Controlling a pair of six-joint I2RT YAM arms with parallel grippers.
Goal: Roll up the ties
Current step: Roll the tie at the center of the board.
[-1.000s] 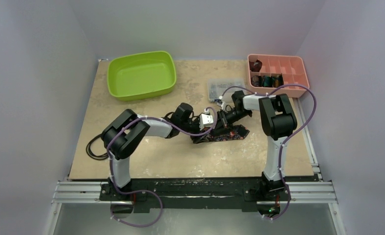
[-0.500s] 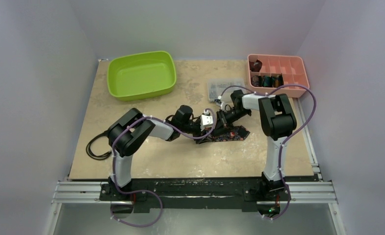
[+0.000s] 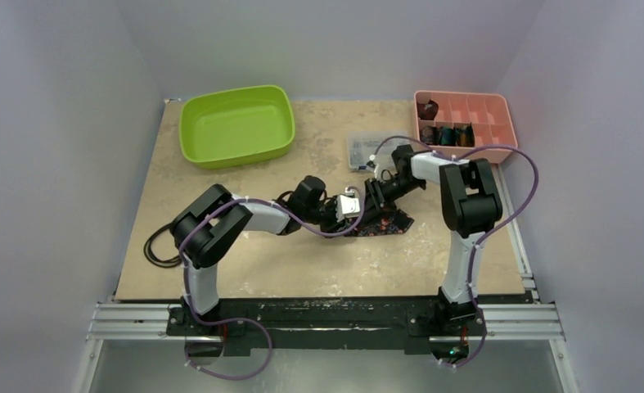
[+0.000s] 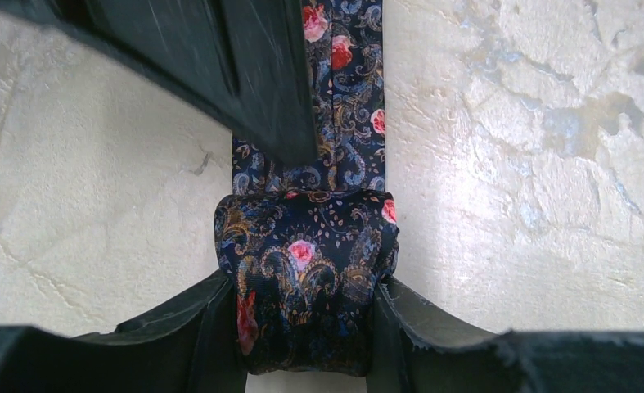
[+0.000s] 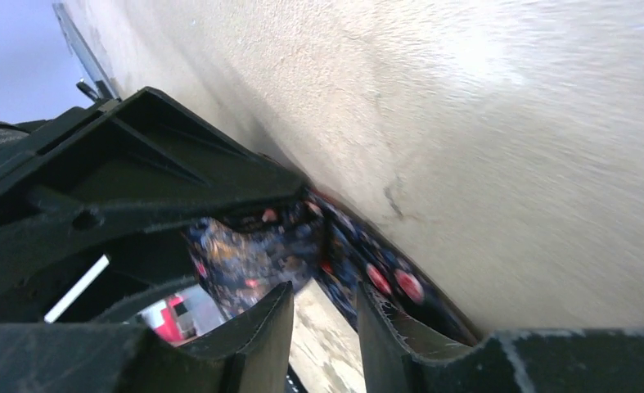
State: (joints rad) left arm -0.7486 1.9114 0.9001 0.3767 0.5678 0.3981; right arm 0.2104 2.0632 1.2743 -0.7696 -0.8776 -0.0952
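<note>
a second ago my left pincer (image 3: 353, 214) stood wide beside the roll. now it has narrowed onto the rolled end of the tie (image 4: 306, 278), with a finger pressed to each side of the coil, so it holds the tie. the tie lies just right of the table's middle. its flat tail runs off toward 3 o'clock in the top view and is not yet wound. my right pincer (image 5: 322, 296) was clamped tight a second ago and has now let go. its jaws stand a little apart, with nothing gripped between them. i read this as a handover: the left keeps the coil from springing loose while the right frees itself for the next turn. the roll is started but, i judge, far from finished.

containers, with my bases at 6 o'clock:
- the green bin (image 3: 236, 158) at 11 o'clock shows nothing inside.
- the clear plastic box (image 3: 376, 149) sits at 12 o'clock from my pincers, its contents too small to tell.
- the pink tray (image 3: 461, 93) at 2 o'clock carries rolled coils (image 3: 448, 135). a brownish one is in the far left compartment and a few dark and teal ones are in the near row. the other compartments show only pink.
</note>
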